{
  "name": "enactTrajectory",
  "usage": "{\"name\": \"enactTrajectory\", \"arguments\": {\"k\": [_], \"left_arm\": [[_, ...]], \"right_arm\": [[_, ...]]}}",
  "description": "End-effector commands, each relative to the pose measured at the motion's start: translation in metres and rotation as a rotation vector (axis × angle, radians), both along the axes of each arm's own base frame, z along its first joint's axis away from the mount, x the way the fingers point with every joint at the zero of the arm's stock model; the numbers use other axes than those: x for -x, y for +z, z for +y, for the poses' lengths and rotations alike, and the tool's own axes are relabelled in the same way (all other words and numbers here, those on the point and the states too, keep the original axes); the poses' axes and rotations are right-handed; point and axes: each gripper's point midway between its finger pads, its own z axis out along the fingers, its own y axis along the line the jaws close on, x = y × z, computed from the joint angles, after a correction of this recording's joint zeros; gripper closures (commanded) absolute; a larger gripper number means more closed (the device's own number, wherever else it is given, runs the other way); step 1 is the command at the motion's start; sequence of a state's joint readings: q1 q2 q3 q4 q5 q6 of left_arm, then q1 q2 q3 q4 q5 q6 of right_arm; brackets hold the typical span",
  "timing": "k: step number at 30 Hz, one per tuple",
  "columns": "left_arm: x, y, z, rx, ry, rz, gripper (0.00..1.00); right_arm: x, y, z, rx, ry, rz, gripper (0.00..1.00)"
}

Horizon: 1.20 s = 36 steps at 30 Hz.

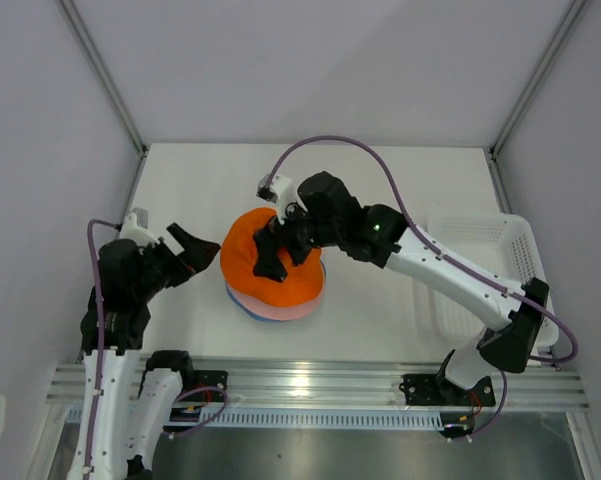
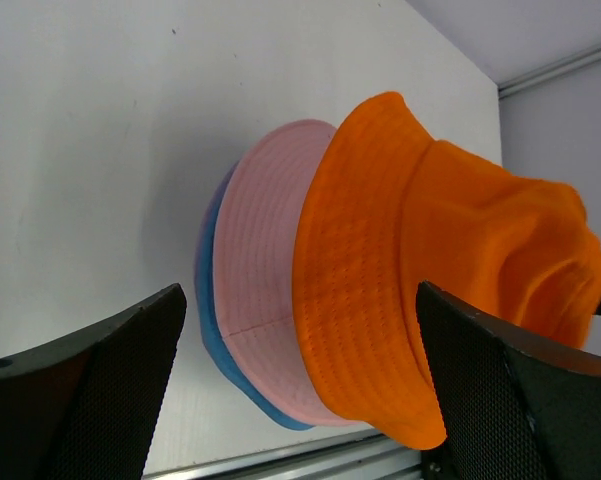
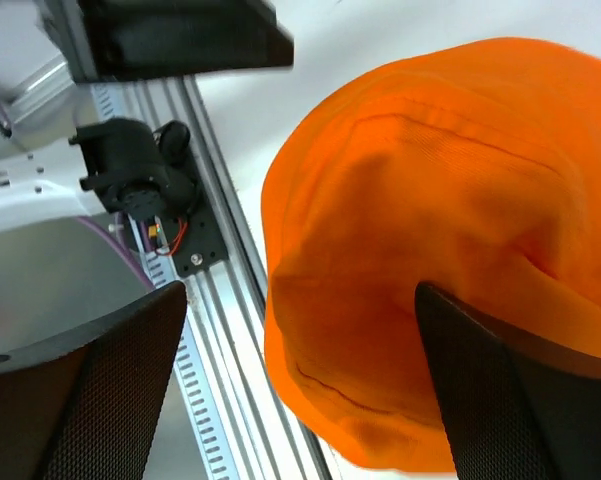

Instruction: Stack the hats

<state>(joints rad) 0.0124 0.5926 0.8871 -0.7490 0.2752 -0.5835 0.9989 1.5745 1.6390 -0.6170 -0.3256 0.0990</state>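
The bright orange hat [image 1: 245, 255] sits on top of a stack in the middle of the table. The pink hat's brim [image 1: 283, 314] and the blue hat's brim [image 1: 239, 301] show beneath it. The lavender hat is hidden. In the left wrist view the orange hat [image 2: 430, 240], pink hat [image 2: 265, 270] and blue hat [image 2: 208, 335] lie nested. My right gripper [image 1: 283, 255] is open over the orange crown [image 3: 430, 170], with both fingers above the fabric. My left gripper [image 1: 202, 258] is open and empty, just left of the stack.
A white plastic basket [image 1: 520, 236] stands at the right edge of the table. An aluminium rail [image 1: 310, 385] runs along the near edge, also in the right wrist view [image 3: 220, 300]. Grey walls close in the table at the back and sides.
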Motion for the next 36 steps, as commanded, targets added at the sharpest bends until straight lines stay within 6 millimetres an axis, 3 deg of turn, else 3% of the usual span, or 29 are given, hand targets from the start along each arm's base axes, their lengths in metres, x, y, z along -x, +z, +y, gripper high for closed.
{"name": "enactTrajectory", "arguments": {"k": [1, 4, 5, 6, 7, 9, 10, 11, 13, 14, 17, 18, 20, 21, 27, 31, 34, 36], "left_arm": [[0.002, -0.001, -0.029, 0.238, -0.049, -0.014, 0.01], [0.001, 0.002, -0.036, 0.328, -0.054, -0.046, 0.05], [0.001, -0.005, -0.037, 0.341, -0.058, -0.032, 0.07], [0.000, -0.003, -0.038, 0.355, -0.060, -0.042, 0.07], [0.001, -0.008, -0.039, 0.364, -0.057, -0.033, 0.08], [0.000, -0.006, -0.040, 0.389, -0.055, -0.046, 0.10], [0.001, -0.004, -0.041, 0.403, -0.058, -0.061, 0.11], [0.000, -0.010, -0.044, 0.425, -0.071, -0.062, 0.11], [0.001, -0.012, -0.048, 0.474, -0.078, -0.061, 0.12], [0.000, -0.014, -0.048, 0.485, -0.078, -0.064, 0.14], [-0.001, -0.017, -0.047, 0.497, -0.064, -0.058, 0.15], [-0.001, -0.016, -0.047, 0.498, -0.063, -0.057, 0.15], [-0.002, -0.017, -0.048, 0.504, -0.064, -0.054, 0.16], [-0.002, -0.017, -0.049, 0.512, -0.073, -0.058, 0.16], [-0.005, -0.023, -0.051, 0.558, -0.067, -0.041, 0.31], [-0.006, -0.024, -0.051, 0.565, -0.058, -0.034, 0.46], [-0.007, -0.026, -0.049, 0.567, -0.044, -0.021, 0.74], [-0.007, -0.032, -0.048, 0.562, -0.030, 0.007, 0.86]], "right_arm": [[-0.007, 0.086, -0.018, -0.174, -0.118, -0.106, 0.00], [-0.016, 0.128, -0.043, -0.256, -0.245, -0.154, 0.00], [-0.021, 0.137, -0.051, -0.288, -0.298, -0.148, 0.00], [-0.022, 0.153, -0.067, -0.330, -0.351, -0.160, 0.00], [-0.040, 0.147, -0.083, -0.323, -0.446, -0.159, 0.00], [-0.056, 0.154, -0.116, -0.396, -0.608, -0.132, 0.00], [-0.066, 0.146, -0.128, -0.408, -0.666, -0.106, 0.00], [-0.089, 0.116, -0.151, -0.383, -0.776, -0.061, 0.00], [-0.093, 0.101, -0.173, -0.461, -0.854, 0.066, 0.00], [-0.104, 0.067, -0.184, -0.452, -0.910, 0.123, 0.00], [-0.100, 0.048, -0.187, -0.546, -0.955, 0.217, 0.01], [-0.098, 0.021, -0.183, -0.523, -0.961, 0.270, 0.00], [-0.098, 0.012, -0.177, -0.574, -0.971, 0.347, 0.00], [-0.095, -0.006, -0.174, -0.562, -0.971, 0.390, 0.00], [-0.093, -0.028, -0.149, -0.699, -0.987, 0.563, 0.02], [-0.089, -0.041, -0.134, -0.732, -1.008, 0.613, 0.02], [-0.087, -0.049, -0.124, -0.725, -1.023, 0.658, 0.03], [-0.087, -0.059, -0.123, -0.722, -1.065, 0.690, 0.03]]}}
